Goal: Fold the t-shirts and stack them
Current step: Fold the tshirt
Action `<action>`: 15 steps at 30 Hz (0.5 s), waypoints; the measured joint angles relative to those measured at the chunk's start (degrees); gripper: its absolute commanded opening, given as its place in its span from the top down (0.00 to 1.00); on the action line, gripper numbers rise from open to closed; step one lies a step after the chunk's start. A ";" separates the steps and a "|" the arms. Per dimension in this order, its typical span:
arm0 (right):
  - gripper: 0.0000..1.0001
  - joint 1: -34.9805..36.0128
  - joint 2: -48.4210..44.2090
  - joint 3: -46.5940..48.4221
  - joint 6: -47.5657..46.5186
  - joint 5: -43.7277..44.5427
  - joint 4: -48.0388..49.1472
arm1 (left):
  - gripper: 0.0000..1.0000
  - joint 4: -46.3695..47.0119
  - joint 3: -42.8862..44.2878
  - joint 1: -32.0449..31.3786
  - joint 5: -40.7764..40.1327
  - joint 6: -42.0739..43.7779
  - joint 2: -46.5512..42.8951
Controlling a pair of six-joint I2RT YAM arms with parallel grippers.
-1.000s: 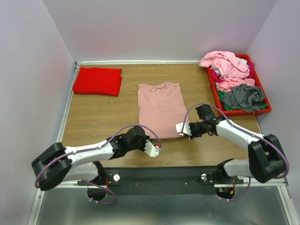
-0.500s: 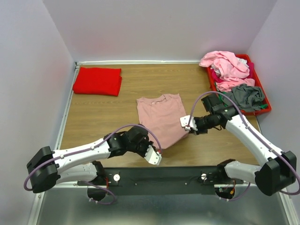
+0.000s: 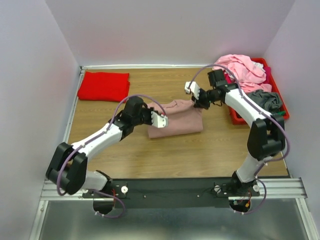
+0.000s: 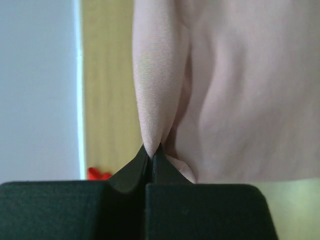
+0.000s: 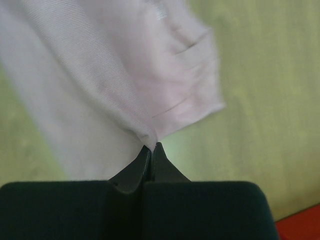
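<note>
Arms reach forward, end effectors [image 3: 162, 120] [image 3: 191, 88] pinching pink t-shirt [image 3: 176, 123].

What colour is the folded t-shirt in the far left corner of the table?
The folded t-shirt is bright red; the top external view shows it best.

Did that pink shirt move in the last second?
Yes. The pink t-shirt folded over: its near hem travelled toward the far edge of the table.
</note>
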 measured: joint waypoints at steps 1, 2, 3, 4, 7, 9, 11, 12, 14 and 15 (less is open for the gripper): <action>1.00 -0.13 2.14 2.45 1.53 0.26 1.29 | 1.00 2.27 1.57 1.46 -0.04 -0.02 1.68; 1.00 -0.31 4.42 5.16 3.15 0.57 3.13 | 1.00 4.66 2.95 2.58 -0.04 -0.13 3.43; 1.00 -0.39 6.67 7.13 4.39 0.81 4.44 | 1.00 6.23 3.89 3.30 -0.07 -0.20 4.81; 1.00 -0.44 8.72 9.33 6.03 1.11 5.79 | 1.00 8.00 4.85 4.13 -0.04 -0.26 6.27; 1.00 -0.46 15.80 15.37 10.82 2.47 10.36 | 1.00 12.90 7.65 6.97 -0.33 -0.35 12.02; 0.99 -0.46 19.74 18.78 13.84 3.74 12.35 | 1.00 15.72 9.75 8.44 -1.20 -0.42 16.48; 1.00 -0.37 23.87 22.12 16.13 4.70 14.29 | 1.00 16.41 11.06 9.27 -1.68 -0.42 19.19; 0.99 -0.35 26.05 23.85 17.42 5.09 14.88 | 1.00 16.79 12.37 9.90 -2.27 -0.44 21.31; 0.99 -0.37 28.26 25.57 18.60 5.62 15.39 | 1.00 17.29 14.21 10.51 -3.15 -0.48 24.55; 1.00 -0.39 29.40 26.58 19.34 5.70 15.58 | 1.00 17.29 14.51 10.64 -3.50 -0.52 25.27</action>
